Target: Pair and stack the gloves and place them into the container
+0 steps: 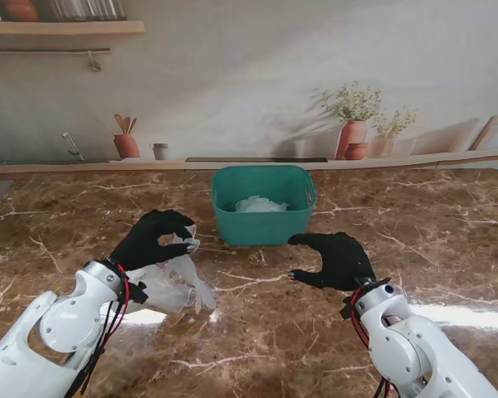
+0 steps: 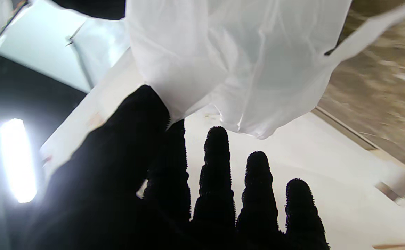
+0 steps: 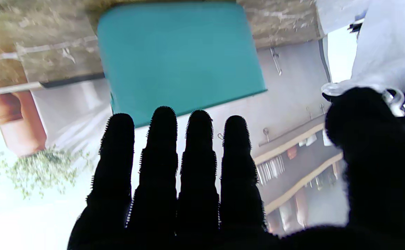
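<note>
Gloves [image 1: 173, 282] dangle off your left hand [image 1: 155, 238] by what looks like just a thumb-and-finger pinch, short of the teal container [image 1: 263, 206], so they could slip or snag its rim while your right hand [image 1: 336, 259] hangs spread and empty.

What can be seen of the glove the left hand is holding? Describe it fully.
The glove is thin, translucent white film, like disposable plastic, crumpled and creased. It hangs limp in the air from the left hand, pinched near its upper edge between thumb and fingers, with a narrow strip trailing down toward the marble table. It hangs to the left of the teal container and nearer to me, not touching it. In the left wrist view it drapes past the fingers. Whether it is one glove or two cannot be told.
</note>
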Tool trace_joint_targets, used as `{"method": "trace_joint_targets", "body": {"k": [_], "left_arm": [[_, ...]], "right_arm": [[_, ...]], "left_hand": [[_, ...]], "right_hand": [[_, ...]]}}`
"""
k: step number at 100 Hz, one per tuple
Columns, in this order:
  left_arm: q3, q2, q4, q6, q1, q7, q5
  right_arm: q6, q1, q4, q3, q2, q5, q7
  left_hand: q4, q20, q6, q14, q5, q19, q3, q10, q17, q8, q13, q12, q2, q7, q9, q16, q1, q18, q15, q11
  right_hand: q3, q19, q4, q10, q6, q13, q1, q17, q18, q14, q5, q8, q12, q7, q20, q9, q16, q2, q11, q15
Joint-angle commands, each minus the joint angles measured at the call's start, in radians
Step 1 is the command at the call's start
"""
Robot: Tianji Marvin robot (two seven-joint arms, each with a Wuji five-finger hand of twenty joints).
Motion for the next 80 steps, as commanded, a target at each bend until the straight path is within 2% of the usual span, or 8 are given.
{"method": "trace_joint_targets", "body": {"k": [1,11,23,35,44,55,65,80], "left_arm": [[0.021,-0.012,-0.042,-0.021,0.002,-0.011,-0.009],[0.051,-0.011,-0.077,-0.038,0.0,-0.044,-0.096],[0.094,-0.008,-0.098,-0.054,-0.011,-0.091,-0.206],[0.132,-0.003,-0.103,-0.059,-0.024,-0.148,-0.31],[0.154,0.0,-0.098,-0.063,-0.035,-0.176,-0.36],[0.172,0.0,-0.095,-0.053,-0.04,-0.208,-0.442],[0.183,0.0,-0.086,-0.053,-0.048,-0.215,-0.446],[0.188,0.0,-0.076,-0.047,-0.051,-0.222,-0.46]], "right_arm": [[0.012,0.004,-0.008,-0.014,-0.013,-0.01,-0.006],[0.019,0.013,-0.006,-0.035,-0.016,-0.023,-0.045],[0.021,0.025,0.002,-0.064,-0.019,-0.036,-0.087],[0.015,0.039,0.015,-0.093,-0.025,-0.031,-0.13],[0.007,0.052,0.031,-0.115,-0.032,-0.027,-0.174],[-0.01,0.063,0.044,-0.138,-0.043,0.012,-0.204],[-0.056,0.075,0.06,-0.151,-0.051,0.047,-0.218],[-0.121,0.093,0.091,-0.172,-0.065,0.066,-0.288]], "left_hand": [[0.015,0.011,-0.113,-0.021,0.022,-0.062,-0.017,-0.007,-0.016,0.055,-0.045,0.009,0.062,0.009,-0.047,-0.015,0.037,-0.031,-0.021,-0.026],[0.017,-0.002,-0.122,-0.03,0.019,-0.1,-0.03,-0.013,-0.009,0.068,-0.085,0.004,0.07,0.001,-0.101,-0.019,0.044,-0.042,-0.033,-0.04],[0.025,-0.061,-0.131,-0.042,0.014,-0.15,-0.061,-0.024,0.006,0.089,-0.128,0.0,0.085,-0.011,-0.163,-0.024,0.062,-0.054,-0.049,-0.051],[0.037,-0.19,-0.133,-0.056,0.005,-0.211,-0.104,-0.04,0.028,0.113,-0.177,-0.006,0.105,-0.026,-0.239,-0.029,0.091,-0.07,-0.069,-0.055],[0.04,-0.213,-0.148,-0.062,0.002,-0.217,-0.112,-0.051,0.027,0.12,-0.193,-0.01,0.111,-0.028,-0.275,-0.033,0.096,-0.072,-0.079,-0.064],[0.046,-0.289,-0.15,-0.072,0.0,-0.241,-0.136,-0.063,0.037,0.133,-0.203,-0.011,0.118,-0.034,-0.323,-0.038,0.127,-0.079,-0.129,-0.06],[0.047,-0.3,-0.156,-0.073,-0.002,-0.242,-0.141,-0.067,0.036,0.136,-0.208,-0.012,0.122,-0.035,-0.333,-0.036,0.128,-0.08,-0.136,-0.062],[0.05,-0.316,-0.162,-0.077,0.001,-0.245,-0.145,-0.073,0.036,0.135,-0.213,-0.012,0.119,-0.038,-0.343,-0.034,0.135,-0.081,-0.148,-0.062]], "right_hand": [[-0.01,0.032,0.029,-0.003,0.021,0.035,0.035,0.006,0.012,0.001,-0.021,0.01,0.017,-0.006,0.029,0.017,0.02,-0.041,0.008,0.013],[-0.046,0.045,0.027,0.001,0.056,0.03,0.083,-0.005,0.017,0.0,-0.069,-0.001,0.025,-0.03,0.041,-0.008,0.033,-0.085,0.006,0.019],[-0.07,0.028,0.017,0.007,0.117,-0.015,0.068,-0.039,0.013,-0.002,-0.177,-0.02,0.029,-0.087,0.046,-0.102,0.047,-0.084,-0.003,0.018],[-0.07,-0.005,0.012,0.017,0.165,-0.101,0.023,-0.094,0.006,-0.002,-0.275,-0.024,0.042,-0.131,0.058,-0.221,0.06,-0.069,0.001,0.008],[-0.047,-0.027,0.006,0.024,0.2,-0.169,-0.016,-0.121,0.001,-0.009,-0.349,-0.01,0.067,-0.16,0.081,-0.314,0.075,-0.066,0.031,0.02],[-0.03,-0.056,-0.001,0.033,0.208,-0.267,-0.051,-0.164,-0.007,-0.018,-0.392,0.015,0.097,-0.174,0.105,-0.422,0.091,-0.062,0.064,0.042],[-0.024,-0.074,-0.006,0.026,0.183,-0.314,-0.059,-0.183,-0.01,-0.028,-0.355,0.047,0.13,-0.146,0.129,-0.439,0.106,-0.062,0.11,0.079],[-0.077,-0.059,-0.01,-0.002,0.033,-0.299,0.036,-0.158,-0.009,-0.043,-0.119,0.151,0.195,0.053,0.172,-0.344,0.131,-0.071,0.182,0.153]]}}
